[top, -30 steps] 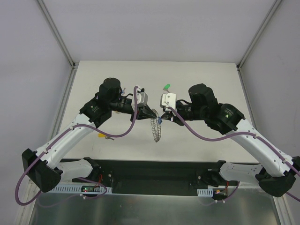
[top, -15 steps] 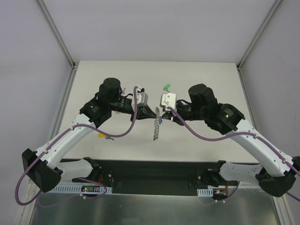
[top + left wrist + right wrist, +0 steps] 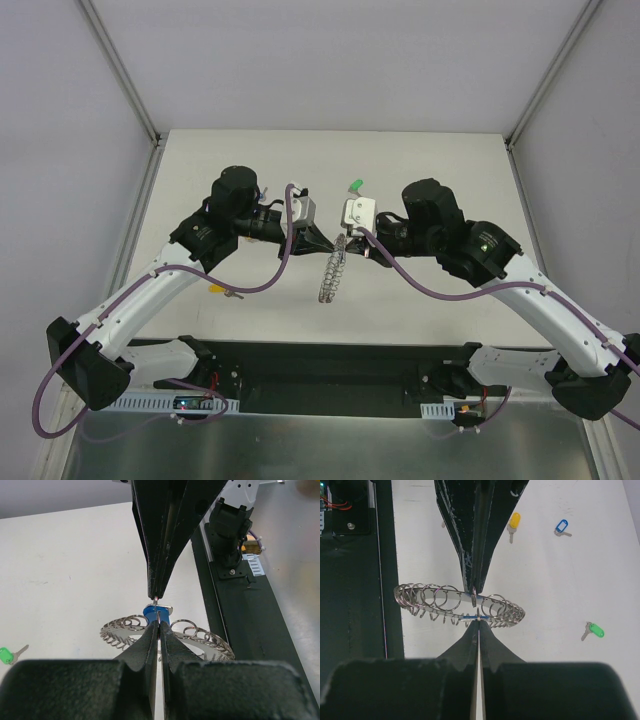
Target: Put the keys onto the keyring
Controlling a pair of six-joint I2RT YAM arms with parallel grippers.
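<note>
Nearest me, past the black base plate (image 3: 330, 375) where both arms are bolted, a yellow key (image 3: 514, 519) lies loose on the white table (image 3: 430, 160). Above mid-table the two hands meet tip to tip. The left hand (image 3: 322, 240) has its fingers pressed together on the rim of the keyring (image 3: 330, 275), which hangs below it, seemingly off the table. The right hand (image 3: 350, 247) pinches the blue key (image 3: 152, 612) up against one of the ring's small wire loops.

I take this for the threading step. The key is at the loop, but I can't tell whether it is hooked on. The next move calls for a fine, steady feed of the key's hole along the wire while the left holds the ring firm.

Farther off lie a green key (image 3: 354, 186) and a pale-blue one (image 3: 561, 526). Beyond them, plain white walls (image 3: 330, 60) and metal corner posts (image 3: 120, 70) close in the booth.
</note>
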